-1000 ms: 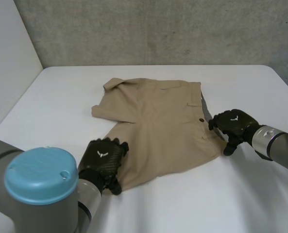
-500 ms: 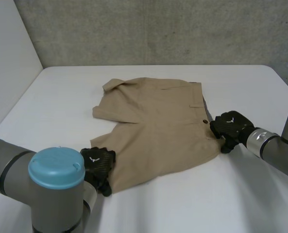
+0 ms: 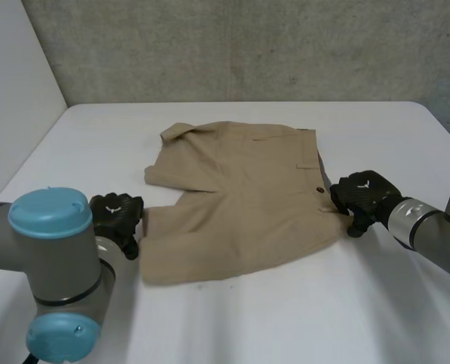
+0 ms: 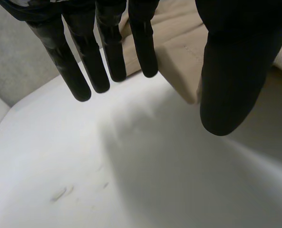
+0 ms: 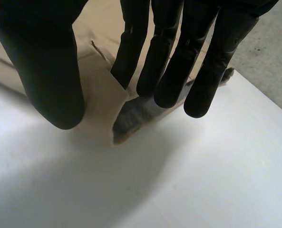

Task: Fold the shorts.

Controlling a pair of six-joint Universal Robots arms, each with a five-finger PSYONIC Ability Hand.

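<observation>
Tan shorts [image 3: 240, 189] lie spread flat on the white table [image 3: 300, 318], waistband to the right and legs to the left. My left hand [image 3: 117, 218] rests on the table just left of the near leg's hem. In its wrist view the left hand [image 4: 86, 61] has straight fingers and its thumb apart, with nothing between them. A hem corner of the shorts [image 4: 179, 57] lies beyond the fingertips. My right hand [image 3: 363, 194] is at the near waistband corner. There the right hand [image 5: 48, 71] pinches a raised fold of the shorts [image 5: 100, 92] between thumb and fingers, showing dark lining.
My left arm's grey elbow with its blue cap [image 3: 48, 220] stands at the near left. A grey concrete wall [image 3: 247, 45] runs behind the table's far edge, and a white panel [image 3: 12, 91] stands to the left. Bare table lies in front of the shorts.
My left hand has slid off the near leg to the left, and that leg now lies flatter and wider. My right hand has closed on the waistband corner.
</observation>
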